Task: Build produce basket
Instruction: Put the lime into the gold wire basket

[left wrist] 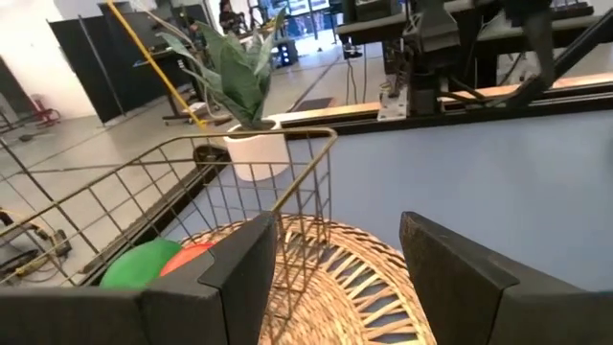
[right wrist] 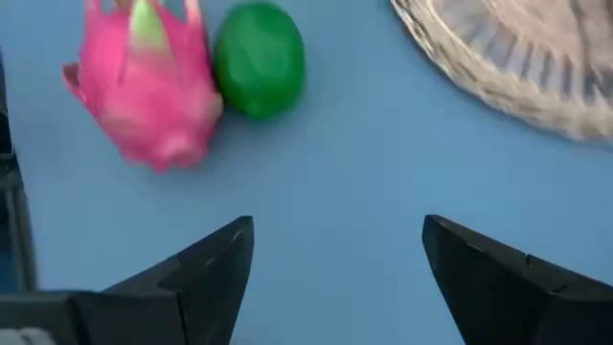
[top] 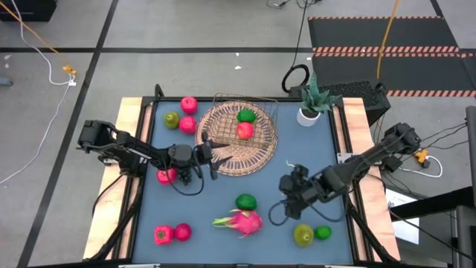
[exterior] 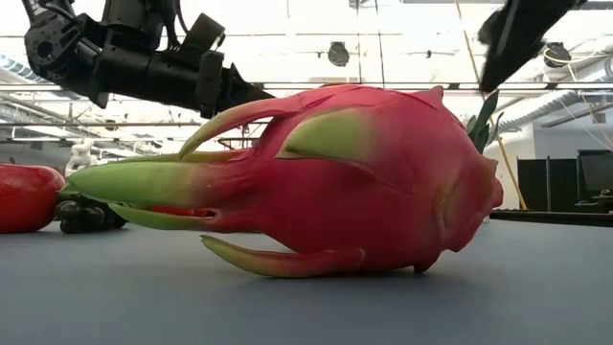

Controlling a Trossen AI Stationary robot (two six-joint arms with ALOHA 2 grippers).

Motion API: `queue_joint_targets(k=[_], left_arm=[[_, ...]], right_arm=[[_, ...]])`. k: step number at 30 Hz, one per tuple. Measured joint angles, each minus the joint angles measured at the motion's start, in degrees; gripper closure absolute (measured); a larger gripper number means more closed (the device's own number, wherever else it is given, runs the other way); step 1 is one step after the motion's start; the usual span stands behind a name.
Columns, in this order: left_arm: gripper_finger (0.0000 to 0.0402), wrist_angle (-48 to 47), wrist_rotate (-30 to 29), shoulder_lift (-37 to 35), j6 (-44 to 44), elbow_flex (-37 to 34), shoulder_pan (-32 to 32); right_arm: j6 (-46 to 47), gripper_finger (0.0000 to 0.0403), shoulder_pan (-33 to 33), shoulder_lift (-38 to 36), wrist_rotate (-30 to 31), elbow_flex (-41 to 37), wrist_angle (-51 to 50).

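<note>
This is a robotics lab or workshop in a large industrial hall. The worktop [top: 245, 179], a blue mat edged in bare wood, stands on a grey concrete floor [top: 186, 30] marked with dark tape lines. Loose cables [top: 44, 45], one white and one orange, trail across that floor at the far left, and a black mat with red-and-white hazard striping [top: 387, 50] lies at the far right. Seen level from the worktop, the ceiling shows exposed beams and hanging round lamps [exterior: 338, 53]. Beyond the far edge of the worktop stand dark partitions [left wrist: 86, 57] and more equipment benches [left wrist: 460, 48]. Two dark robot arms [top: 126, 149] are mounted at the worktop's sides.
</note>
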Motion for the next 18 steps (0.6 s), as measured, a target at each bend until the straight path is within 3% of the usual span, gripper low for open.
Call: queue_joint_targets(k=[7,18], left_arm=[[0.0176,0.1,0.6,0.0,0.5,0.0,-0.3],[0.0176,0.2,0.9,0.0,10.3,0.0,-1.9]], right_arm=[[26.9,0.0108,8.0,-0.1,-13.5,11.0,-23.3],[57.4,0.0108,19.7,0.0,-27.1,4.7,-18.2]])
